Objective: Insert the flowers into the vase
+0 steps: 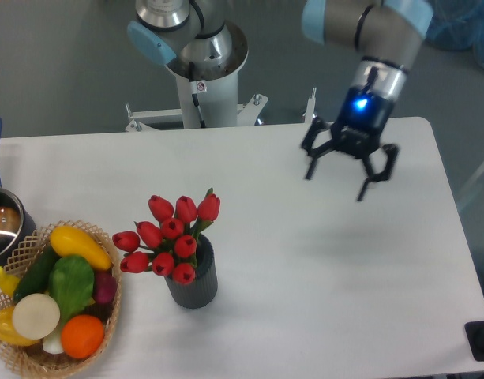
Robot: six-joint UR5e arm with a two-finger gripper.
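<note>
The flowers (169, 235), a bunch of red closed tulip heads with a few green leaves, stand in the vase (194, 283), a dark grey ribbed cylinder at the front left of the white table. Their stems are hidden inside it. My gripper (336, 186) hangs above the table's back right part, far to the right of the vase. Its black fingers are spread apart and hold nothing.
A wicker basket (24, 359) of colourful vegetables sits at the front left corner. A steel pot (3, 229) with a blue handle stands at the left edge. The arm's base (202, 71) rises behind the table's back edge.
</note>
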